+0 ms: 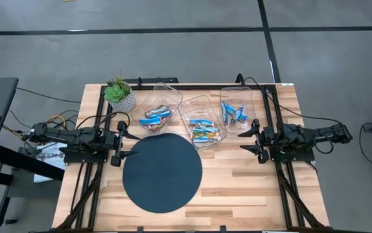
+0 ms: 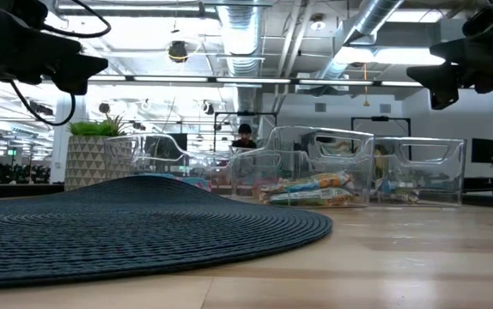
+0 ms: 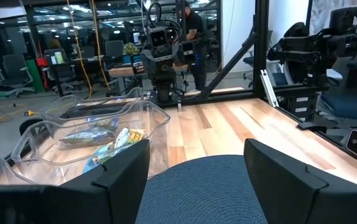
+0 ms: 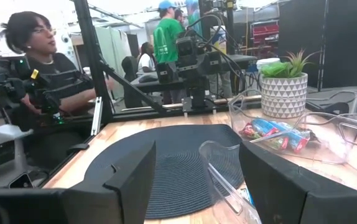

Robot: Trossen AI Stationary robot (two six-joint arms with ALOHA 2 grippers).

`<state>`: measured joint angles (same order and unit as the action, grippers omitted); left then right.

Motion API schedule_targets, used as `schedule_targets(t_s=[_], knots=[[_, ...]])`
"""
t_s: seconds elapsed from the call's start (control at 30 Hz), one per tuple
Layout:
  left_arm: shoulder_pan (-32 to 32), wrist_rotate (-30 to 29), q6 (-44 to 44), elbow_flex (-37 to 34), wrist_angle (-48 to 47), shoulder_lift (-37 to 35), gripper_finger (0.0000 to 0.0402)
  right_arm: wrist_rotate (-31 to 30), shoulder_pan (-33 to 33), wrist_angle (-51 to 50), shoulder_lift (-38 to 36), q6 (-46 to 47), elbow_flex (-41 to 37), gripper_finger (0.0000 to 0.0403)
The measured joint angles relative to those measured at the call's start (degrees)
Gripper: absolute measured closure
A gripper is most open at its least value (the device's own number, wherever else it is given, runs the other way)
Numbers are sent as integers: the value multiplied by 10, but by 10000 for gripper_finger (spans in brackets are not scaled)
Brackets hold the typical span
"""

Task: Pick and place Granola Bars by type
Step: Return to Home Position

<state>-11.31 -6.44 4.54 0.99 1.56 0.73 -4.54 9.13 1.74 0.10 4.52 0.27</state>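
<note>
Several granola bars lie in three clear plastic bins along the table's far side: a left bin (image 1: 159, 110) with blue, red and brown wrappers, a middle bin (image 1: 203, 124) with blue and orange ones, and a right bin (image 1: 238, 110) with blue ones. My left gripper (image 1: 122, 142) is open and empty at the left edge of the dark round mat (image 1: 162, 172); it shows in its wrist view (image 3: 197, 174) above the mat. My right gripper (image 1: 252, 141) is open and empty to the right of the middle bin; it shows in its wrist view (image 4: 197, 180).
A potted plant (image 1: 120, 94) in a white patterned pot stands at the far left, beside the left bin. Bare wood lies on the table's near side and to the right of the mat. People show in the room beyond the table.
</note>
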Motion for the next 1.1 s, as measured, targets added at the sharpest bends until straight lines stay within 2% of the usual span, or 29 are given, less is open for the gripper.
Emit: schedule_targets(t_s=[1.1], knots=[[0,0,6,0,0,0,148,0,0,0,0,0,0,179]])
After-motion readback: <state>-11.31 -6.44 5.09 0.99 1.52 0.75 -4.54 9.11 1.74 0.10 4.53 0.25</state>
